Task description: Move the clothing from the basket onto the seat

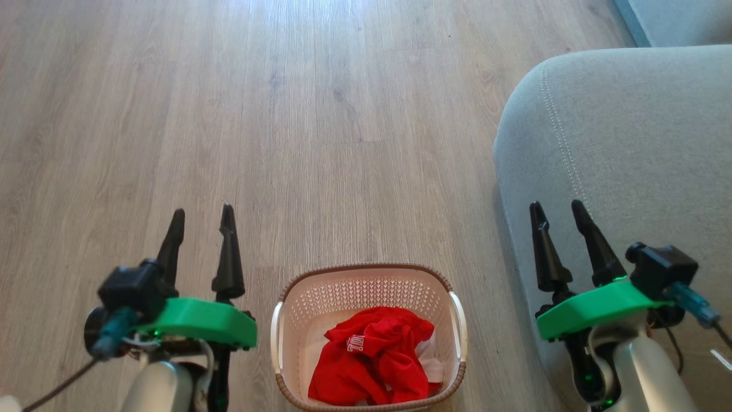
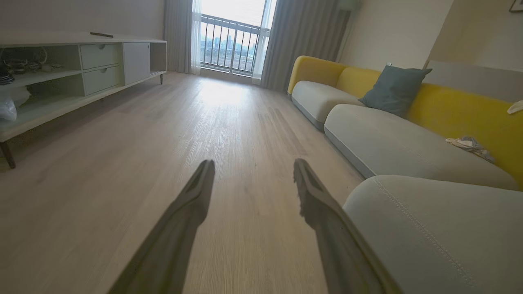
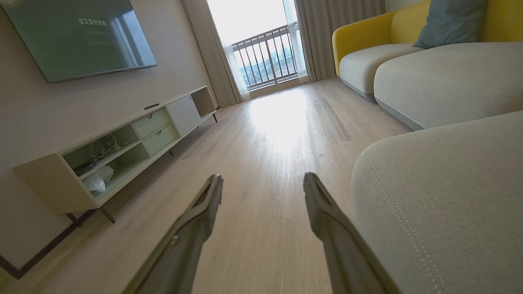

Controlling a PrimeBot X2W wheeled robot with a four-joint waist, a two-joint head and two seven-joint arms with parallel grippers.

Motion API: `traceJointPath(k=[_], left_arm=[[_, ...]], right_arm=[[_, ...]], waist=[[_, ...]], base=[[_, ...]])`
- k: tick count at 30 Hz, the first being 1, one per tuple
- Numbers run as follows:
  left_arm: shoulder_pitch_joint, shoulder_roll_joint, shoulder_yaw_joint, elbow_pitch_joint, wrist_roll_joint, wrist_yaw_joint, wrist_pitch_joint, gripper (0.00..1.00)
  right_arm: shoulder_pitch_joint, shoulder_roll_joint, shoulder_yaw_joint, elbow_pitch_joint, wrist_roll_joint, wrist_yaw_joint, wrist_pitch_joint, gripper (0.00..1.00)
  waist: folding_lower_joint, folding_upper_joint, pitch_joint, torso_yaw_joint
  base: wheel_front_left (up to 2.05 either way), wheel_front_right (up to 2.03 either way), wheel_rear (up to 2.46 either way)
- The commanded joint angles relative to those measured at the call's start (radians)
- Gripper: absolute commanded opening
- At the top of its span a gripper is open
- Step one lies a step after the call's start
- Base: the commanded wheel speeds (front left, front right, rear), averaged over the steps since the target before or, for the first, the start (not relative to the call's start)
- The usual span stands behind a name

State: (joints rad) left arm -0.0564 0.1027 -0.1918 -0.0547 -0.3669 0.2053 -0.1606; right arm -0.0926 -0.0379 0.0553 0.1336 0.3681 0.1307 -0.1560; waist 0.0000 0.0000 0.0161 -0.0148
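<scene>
Left gripper (image 1: 203, 209) and right gripper (image 1: 556, 204): I have both spread, empty; clothing (image 1: 374, 360) lies in basket (image 1: 366, 266), some cloth also on seat (image 1: 629, 143).

Left jaws: two long black left fingers (image 1: 229, 252), tapering to points, mounted on a bright green left plate (image 1: 200, 323). A black left camera block (image 1: 134, 286) carries a teal left plug (image 1: 111, 337) and a dark left cable (image 1: 57, 389). The left forearm (image 1: 160, 389) is pale grey.

Right jaws: same build, with right fingers (image 1: 546, 252), right plate (image 1: 595, 306), right camera block (image 1: 663, 269), right plug (image 1: 692, 303) and right forearm (image 1: 652, 372). One small screw (image 3: 175, 240) is noted on a finger.
</scene>
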Motion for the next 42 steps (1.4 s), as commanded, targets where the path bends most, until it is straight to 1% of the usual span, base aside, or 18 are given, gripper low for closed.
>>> traceJointPath(k=[1, 5, 9, 14, 15, 18, 22, 30, 32, 33, 38, 42], left_arm=[[-0.043, 0.017, 0.012, -0.032, 0.029, 0.018, -0.011, 1.00], [-0.042, 0.045, -0.041, 0.001, 0.071, 0.084, -0.023, 1.00], [-0.041, 0.061, -0.075, 0.038, 0.095, 0.118, -0.035, 1.00], [-0.044, 0.065, -0.104, 0.061, 0.134, 0.134, -0.049, 1.00], [-0.043, 0.062, -0.103, 0.065, 0.149, 0.141, -0.055, 1.00], [-0.042, 0.060, -0.101, 0.068, 0.179, 0.144, -0.064, 1.00], [-0.035, 0.051, -0.100, 0.078, 0.217, 0.137, -0.076, 1.00], [-0.026, 0.015, -0.067, 0.107, 0.287, 0.085, -0.099, 1.00], [-0.023, 0.004, -0.049, 0.113, 0.289, 0.066, -0.101, 1.00], [-0.023, 0.004, -0.049, 0.113, 0.289, 0.066, -0.101, 1.00], [-0.019, -0.018, -0.013, 0.137, 0.288, 0.017, -0.101, 1.00], [-0.017, -0.031, 0.010, 0.145, 0.297, -0.007, -0.101, 1.00]], right_arm=[[-0.055, -0.011, 0.024, -0.031, -0.029, 0.000, -0.015, 1.00], [-0.058, -0.011, 0.033, 0.004, -0.046, 0.000, -0.027, 1.00], [-0.063, -0.011, 0.041, 0.033, -0.097, 0.000, -0.038, 1.00], [-0.067, -0.011, 0.046, 0.082, -0.155, 0.000, -0.053, 1.00], [-0.071, -0.011, 0.051, 0.096, -0.169, 0.000, -0.059, 1.00], [-0.077, -0.012, 0.055, 0.110, -0.200, 0.000, -0.068, 1.00], [-0.082, -0.012, 0.056, 0.133, -0.232, 0.000, -0.080, 1.00], [-0.095, -0.012, 0.068, 0.175, -0.310, 0.000, -0.103, 1.00], [-0.097, -0.012, 0.064, 0.188, -0.307, 0.000, -0.106, 1.00], [-0.097, -0.012, 0.064, 0.188, -0.307, 0.000, -0.106, 1.00], [-0.102, -0.012, 0.059, 0.207, -0.289, 0.000, -0.106, 1.00], [-0.107, -0.012, 0.061, 0.208, -0.282, 0.000, -0.106, 1.00]], waist=[[0.0000, 0.0000, -0.001, 0.000], [0.0000, 0.0000, -0.005, -0.003], [0.0000, 0.0000, -0.009, -0.006], [0.0000, 0.0000, -0.014, -0.007], [0.0000, 0.0000, -0.015, -0.008], [0.0000, 0.0000, -0.018, -0.009], [0.0000, 0.0000, -0.021, -0.009], [0.0000, 0.0000, -0.019, -0.007], [0.0000, 0.0000, -0.018, -0.007], [0.0000, 0.0000, -0.018, -0.007], [0.0000, 0.0000, -0.015, -0.004], [0.0000, 0.0000, -0.014, -0.005]], base=[[0.00, 0.00, 0.00], [0.00, 0.00, 0.00], [0.00, 0.00, 0.00], [0.00, 0.00, 0.00], [0.00, 0.00, 0.00], [0.00, 0.00, 0.00], [0.00, 0.00, 0.00], [0.00, 0.00, 0.00], [0.00, 0.00, 0.00], [0.00, 0.00, 0.00], [0.00, 0.00, 0.00], [0.00, 0.00, 0.00]])
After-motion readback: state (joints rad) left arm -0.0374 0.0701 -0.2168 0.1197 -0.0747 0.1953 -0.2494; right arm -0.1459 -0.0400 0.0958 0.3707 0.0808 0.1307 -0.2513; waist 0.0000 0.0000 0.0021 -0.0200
